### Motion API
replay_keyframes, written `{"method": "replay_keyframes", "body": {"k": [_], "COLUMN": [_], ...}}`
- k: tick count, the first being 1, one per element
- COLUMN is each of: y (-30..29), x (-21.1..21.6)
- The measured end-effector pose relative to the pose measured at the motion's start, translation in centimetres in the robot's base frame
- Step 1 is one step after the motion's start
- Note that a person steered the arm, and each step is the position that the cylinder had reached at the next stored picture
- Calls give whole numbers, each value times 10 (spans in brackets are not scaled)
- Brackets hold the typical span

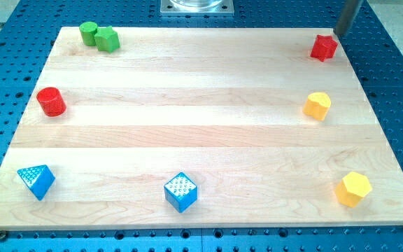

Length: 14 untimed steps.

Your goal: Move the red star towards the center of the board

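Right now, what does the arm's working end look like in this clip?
Only a short stretch shows: a straight, plain dark grey rod entering at the view's top right. My tip ends just above and right of the red star. No cables, markings or jaws visible.

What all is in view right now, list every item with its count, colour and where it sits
red star: 1, red, top right corner of the board
red cylinder: 1, red, left edge, upper half
green cylinder: 1, green, top left corner
green star: 1, green, top left, touching the green cylinder on its right
yellow block: 1, yellow, right side, mid-height; shape unclear
yellow hexagon: 1, yellow, bottom right corner
blue triangle: 1, blue, bottom left corner
blue cube: 1, blue, bottom edge, near the middle
wooden board: 1, light wood, fills the view
perforated table: 1, blue, around the board
metal base: 1, grey, top centre
my tip: 1, dark rod, just up and right of the red star
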<state>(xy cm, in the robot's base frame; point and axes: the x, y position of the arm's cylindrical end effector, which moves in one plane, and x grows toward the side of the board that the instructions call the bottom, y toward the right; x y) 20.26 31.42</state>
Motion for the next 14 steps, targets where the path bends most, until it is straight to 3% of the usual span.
{"method": "replay_keyframes", "body": {"k": [10, 14], "y": [31, 6], "x": [1, 43]}}
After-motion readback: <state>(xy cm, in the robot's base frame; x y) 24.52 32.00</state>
